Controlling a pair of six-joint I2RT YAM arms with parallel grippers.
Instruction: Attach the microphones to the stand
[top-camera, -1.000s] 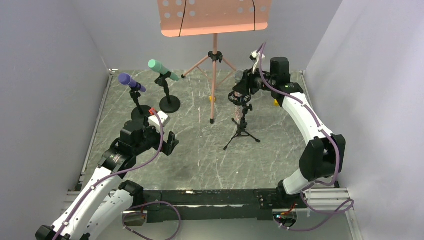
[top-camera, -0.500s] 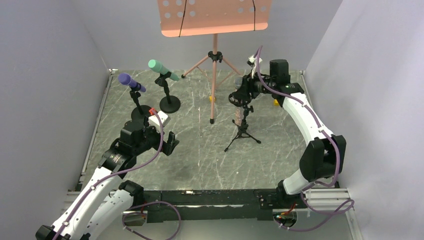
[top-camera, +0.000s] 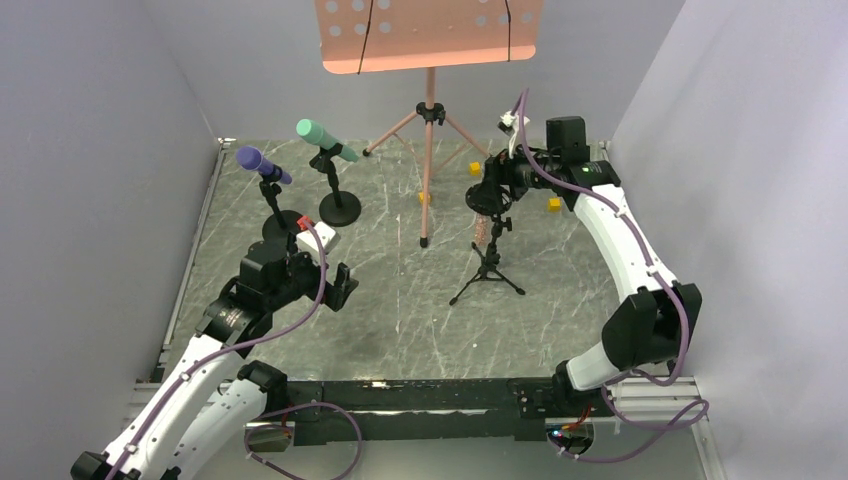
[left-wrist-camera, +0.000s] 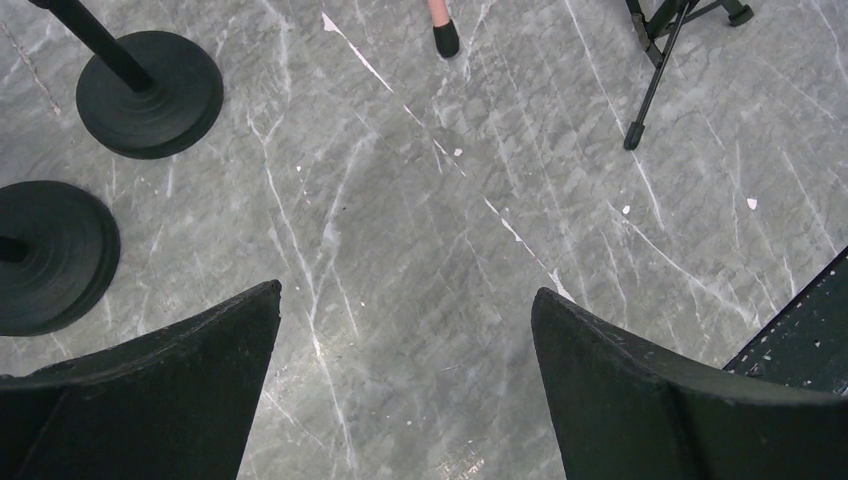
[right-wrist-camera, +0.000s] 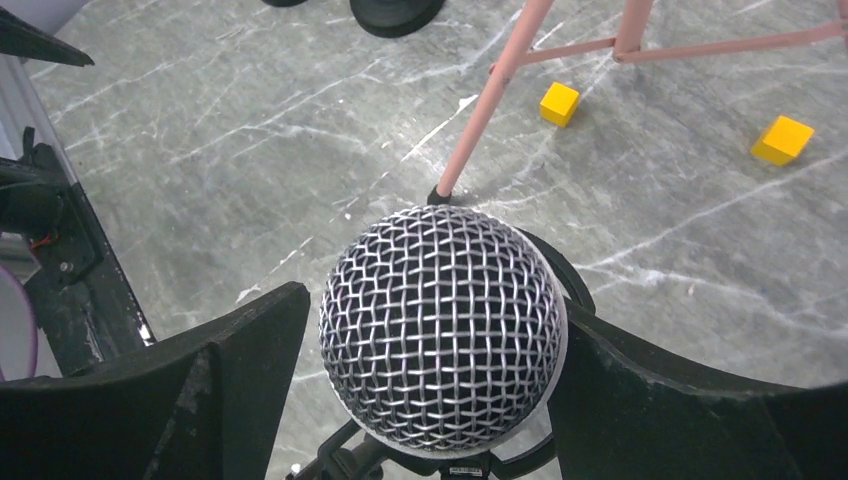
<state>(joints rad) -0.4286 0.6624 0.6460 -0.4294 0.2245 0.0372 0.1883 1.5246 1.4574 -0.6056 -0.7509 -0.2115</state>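
Observation:
The glittery pinkish microphone (top-camera: 481, 230) stands upright in the ring holder of a black tripod stand (top-camera: 487, 272). Its silver mesh head (right-wrist-camera: 443, 335) sits between the fingers of my right gripper (right-wrist-camera: 437, 300) (top-camera: 490, 188), which is open, with a small gap at the left finger (right-wrist-camera: 255, 345). The purple microphone (top-camera: 262, 164) and the mint-green microphone (top-camera: 325, 139) rest tilted in their round-base stands (top-camera: 283, 225) (top-camera: 340, 208) at the back left. Near those stands, my left gripper (left-wrist-camera: 405, 292) (top-camera: 335, 285) hangs open above bare marble, holding nothing.
A pink music stand (top-camera: 430, 35) rises at the back centre, its legs spreading on the table (right-wrist-camera: 480, 120). Small yellow cubes (right-wrist-camera: 559, 103) (right-wrist-camera: 783, 139) lie near it. The two round bases (left-wrist-camera: 150, 92) (left-wrist-camera: 50, 255) and a tripod leg (left-wrist-camera: 655, 85) show ahead of the left gripper.
The right gripper has opened around the mesh head. The right arm and the tripod stand with the microphone have shifted slightly right and nearer. The left arm has not moved.

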